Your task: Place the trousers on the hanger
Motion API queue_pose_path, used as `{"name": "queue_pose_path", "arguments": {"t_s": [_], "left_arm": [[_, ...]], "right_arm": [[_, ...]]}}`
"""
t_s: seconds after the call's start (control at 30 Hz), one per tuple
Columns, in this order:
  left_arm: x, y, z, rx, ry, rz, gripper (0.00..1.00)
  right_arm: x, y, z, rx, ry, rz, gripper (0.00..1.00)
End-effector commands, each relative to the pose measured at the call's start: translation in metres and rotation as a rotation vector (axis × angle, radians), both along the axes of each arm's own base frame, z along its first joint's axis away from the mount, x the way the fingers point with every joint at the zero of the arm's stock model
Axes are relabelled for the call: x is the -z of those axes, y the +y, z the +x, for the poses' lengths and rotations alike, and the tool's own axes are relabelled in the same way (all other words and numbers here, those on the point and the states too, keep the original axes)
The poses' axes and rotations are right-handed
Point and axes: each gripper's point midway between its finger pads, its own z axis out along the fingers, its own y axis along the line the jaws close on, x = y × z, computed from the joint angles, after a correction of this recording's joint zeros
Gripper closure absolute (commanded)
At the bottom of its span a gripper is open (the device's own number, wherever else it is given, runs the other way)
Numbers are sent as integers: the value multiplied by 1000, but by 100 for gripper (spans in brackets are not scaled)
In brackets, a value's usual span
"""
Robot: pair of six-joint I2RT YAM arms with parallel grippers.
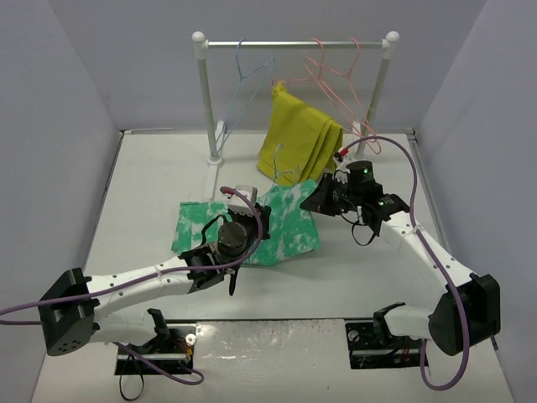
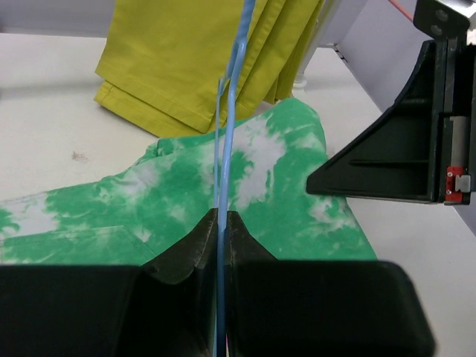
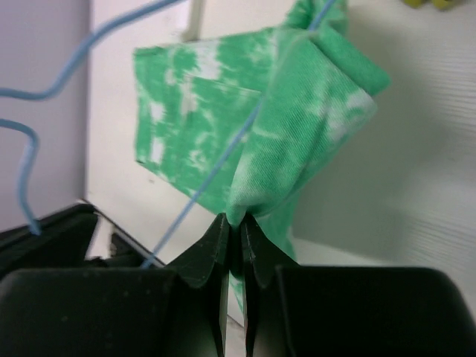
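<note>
Showing the left pincer (image 2: 222,223) clamped on the wire of the hanger (image 2: 232,111) and the right pincer (image 3: 234,223) nipped shut on a lifted corner of the trousers (image 3: 282,134), spread lengthwise across the counter (image 1: 151,185), just right of that wire.

There are two light-blue wire hangers (image 1: 249,81) (image 2: 227,149), two pink wire hangers (image 1: 329,77), one pair of mottled green trousers (image 1: 285,227), one mustard-yellow garment (image 1: 298,138), one white rack (image 1: 205,101) and two robot arms (image 1: 151,281) (image 1: 428,252).

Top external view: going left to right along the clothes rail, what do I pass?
Starting at the left post → light-blue hanger → pink hangers → right post. I left out the yellow garment because it overlaps the hangers.
</note>
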Motion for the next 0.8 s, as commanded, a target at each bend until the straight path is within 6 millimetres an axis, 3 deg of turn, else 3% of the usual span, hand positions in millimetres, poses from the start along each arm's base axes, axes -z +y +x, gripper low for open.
{"name": "queue_pose_path", "arguments": {"t_s": [0.0,0.1,0.23,0.4,0.6,0.77], "left_arm": [[-58,-1,-4,11,-111,-211,100],[-50,-3,-8,33,-89,-238,100],[-35,3,-11,22,-64,-271,100],[-22,14,-14,0,-39,-302,100],[-2,25,-21,-7,-7,-341,97],[19,30,-27,-1,31,-363,96]], "right_arm": [[-75,44,12,-92,-152,323,100],[-83,60,13,-115,-182,424,100],[-86,89,11,-172,-215,431,100],[-74,113,14,-207,-226,464,100],[-30,126,18,-213,-185,458,100],[-7,141,11,-247,-163,477,100]]}}
